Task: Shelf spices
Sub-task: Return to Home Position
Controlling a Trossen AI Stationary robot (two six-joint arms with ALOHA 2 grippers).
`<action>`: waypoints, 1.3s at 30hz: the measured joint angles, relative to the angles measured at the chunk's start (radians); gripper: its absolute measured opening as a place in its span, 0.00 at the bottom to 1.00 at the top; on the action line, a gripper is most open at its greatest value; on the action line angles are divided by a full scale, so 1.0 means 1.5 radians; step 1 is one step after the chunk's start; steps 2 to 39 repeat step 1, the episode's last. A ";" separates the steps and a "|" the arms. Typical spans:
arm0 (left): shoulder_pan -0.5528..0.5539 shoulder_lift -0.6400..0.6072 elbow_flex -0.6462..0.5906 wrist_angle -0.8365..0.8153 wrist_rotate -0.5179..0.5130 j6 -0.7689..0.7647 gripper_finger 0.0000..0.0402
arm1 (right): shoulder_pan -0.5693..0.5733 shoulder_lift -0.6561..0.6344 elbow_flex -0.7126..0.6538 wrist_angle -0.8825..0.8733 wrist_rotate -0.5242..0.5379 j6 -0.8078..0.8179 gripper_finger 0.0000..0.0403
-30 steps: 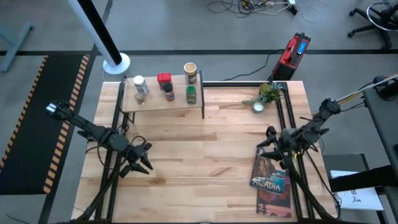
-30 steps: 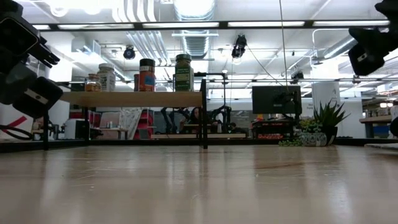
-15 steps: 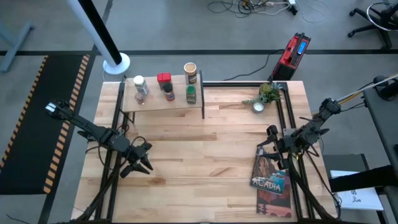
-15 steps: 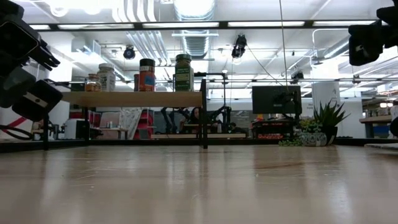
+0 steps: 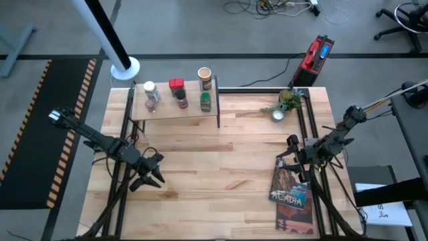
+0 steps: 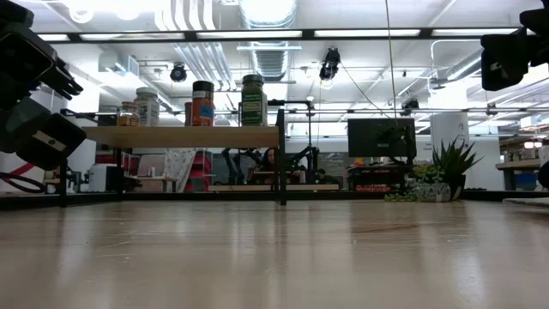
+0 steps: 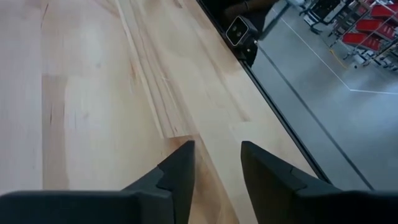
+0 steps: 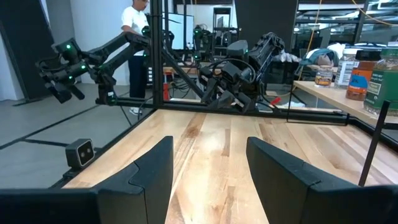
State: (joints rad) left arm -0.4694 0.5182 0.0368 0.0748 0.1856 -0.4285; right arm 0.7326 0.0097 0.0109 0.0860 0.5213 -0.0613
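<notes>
Six spices stand upright on the shelf (image 5: 167, 111) at the table's far left: a white-capped jar (image 5: 150, 92), a small glass jar, a red tin (image 5: 176, 84), a dark-capped brown jar (image 5: 182, 101), a green-lidded jar (image 5: 205, 102) and a tan canister (image 5: 204, 76). In the low view they stand in a row on the shelf top (image 6: 184, 136). My left gripper (image 5: 155, 171) hovers open over the near left of the table, well clear of the shelf, with bare wood between its fingers (image 7: 217, 163). My right gripper (image 5: 289, 155) hovers open at the right, its fingers (image 8: 208, 168) holding nothing.
A small plant in a white pot (image 5: 286, 103) stands at the far right. An "Acadia" book (image 5: 291, 193) lies near the right front, just below my right gripper. Black frame rails (image 5: 306, 134) run along the table's sides. Bare wood (image 5: 221, 167) lies between the arms.
My right gripper has gone up a little and drawn slightly toward the table's right edge. The spices and the shelf have stayed where they were.
</notes>
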 joint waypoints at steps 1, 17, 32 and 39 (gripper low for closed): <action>0.000 0.001 0.000 0.000 0.000 0.000 0.30 | 0.000 0.000 0.000 0.000 0.000 0.000 0.45; 0.000 0.001 0.000 0.000 0.000 0.000 0.30 | 0.000 0.000 0.000 0.000 0.000 0.000 0.45; 0.000 0.001 0.000 0.000 0.000 0.000 0.30 | 0.000 0.000 0.000 0.000 0.000 0.000 0.45; 0.000 0.001 0.000 0.000 0.000 0.000 0.30 | 0.000 0.000 0.000 0.000 0.000 0.000 0.45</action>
